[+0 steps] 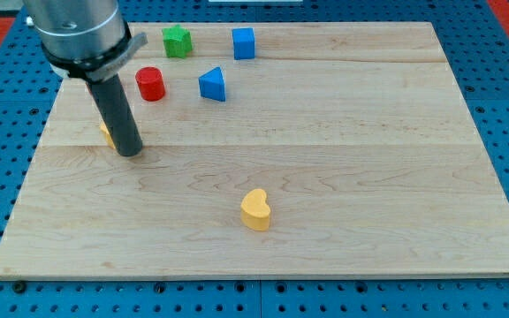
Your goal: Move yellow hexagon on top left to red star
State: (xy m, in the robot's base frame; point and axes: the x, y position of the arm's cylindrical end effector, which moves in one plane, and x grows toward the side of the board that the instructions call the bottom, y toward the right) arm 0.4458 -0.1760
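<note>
Pale wood made up our worktop (325, 132), the largest thing in view. Our end effector was a bare rod with nothing to clench; my tip (129, 153) rested on the worktop. A yellow block (106, 133), mostly hidden behind the rod, touched it on the view's left; its shape we could not tell. Toward the view's top lay the red cylinder (150, 84), green star (177, 41), blue triangle (212, 85) and blue cube (243, 42). The yellow heart (255, 210) sat well apart, lower right.

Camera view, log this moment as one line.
my tip touching yellow block, mostly hidden | red cylinder up-right | red star almost hidden behind the rod | yellow heart far
</note>
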